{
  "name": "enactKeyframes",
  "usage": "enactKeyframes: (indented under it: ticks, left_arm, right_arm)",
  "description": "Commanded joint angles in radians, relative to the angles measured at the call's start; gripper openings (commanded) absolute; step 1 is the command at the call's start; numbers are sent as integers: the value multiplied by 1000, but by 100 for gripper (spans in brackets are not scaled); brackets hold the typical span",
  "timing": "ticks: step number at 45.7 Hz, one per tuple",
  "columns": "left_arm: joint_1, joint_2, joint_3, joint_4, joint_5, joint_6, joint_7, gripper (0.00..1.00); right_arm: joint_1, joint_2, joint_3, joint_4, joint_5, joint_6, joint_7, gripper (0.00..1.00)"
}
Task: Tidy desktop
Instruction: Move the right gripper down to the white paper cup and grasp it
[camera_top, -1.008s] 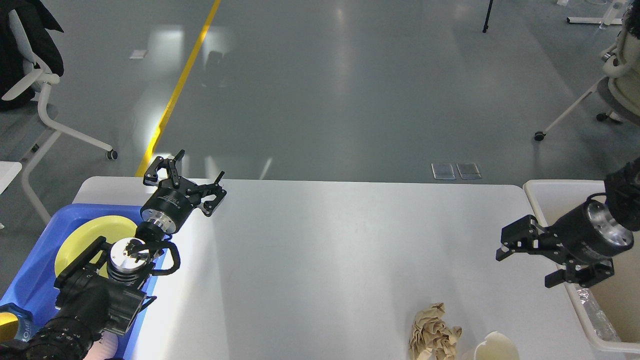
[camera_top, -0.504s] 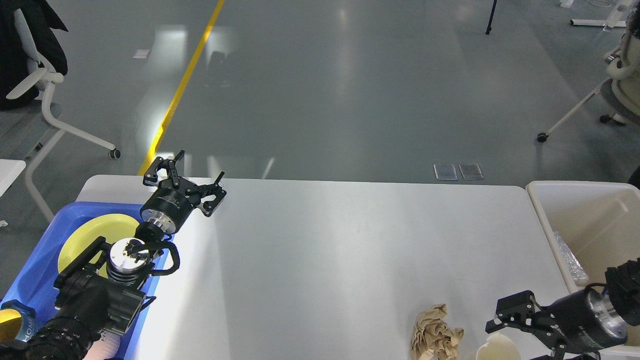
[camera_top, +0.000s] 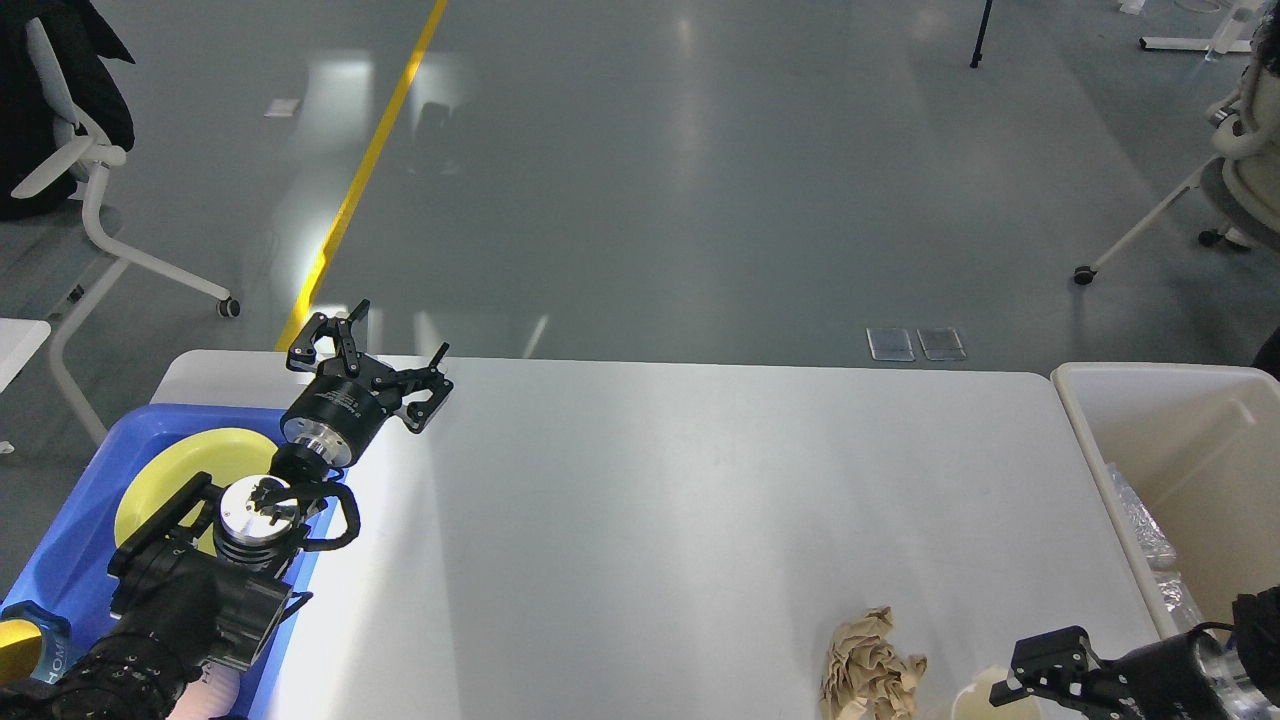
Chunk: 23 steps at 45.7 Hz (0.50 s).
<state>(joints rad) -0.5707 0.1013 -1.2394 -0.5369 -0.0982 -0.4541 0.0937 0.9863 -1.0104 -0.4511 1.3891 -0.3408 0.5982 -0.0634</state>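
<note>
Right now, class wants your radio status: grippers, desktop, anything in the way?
Left gripper open, empty, above blue plastic tray's edge. Right gripper low, state unclear. Glossy white-grey desktop holds crumpled brown paper, cream-white cup near front edge.

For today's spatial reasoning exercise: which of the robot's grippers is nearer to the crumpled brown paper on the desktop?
Right. The right gripper sits low at the near edge, just right of the crumpled brown paper. The left gripper hovers far away over the desktop's far left corner, jaws apart.
</note>
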Motion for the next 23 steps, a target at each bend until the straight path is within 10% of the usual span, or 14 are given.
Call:
enactKeyframes:
  ticks: [1, 10, 19, 23]
  left_arm:
    - [0, 0, 0, 0, 0, 0, 0, 97]
    - [0, 0, 0, 0, 2, 0, 0, 97]
    - [0, 0, 0, 0, 0, 0, 0, 97]
    - [0, 0, 0, 0, 0, 0, 0, 97]
  right_arm:
    - [-50, -5, 37, -22, 0, 0, 4, 99]
    - [-164, 4, 144, -61, 0, 2, 42, 92]
    - [-247, 7, 224, -74, -36, -8, 73, 30]
    - [-274, 7, 242, -74, -63, -14, 74, 26]
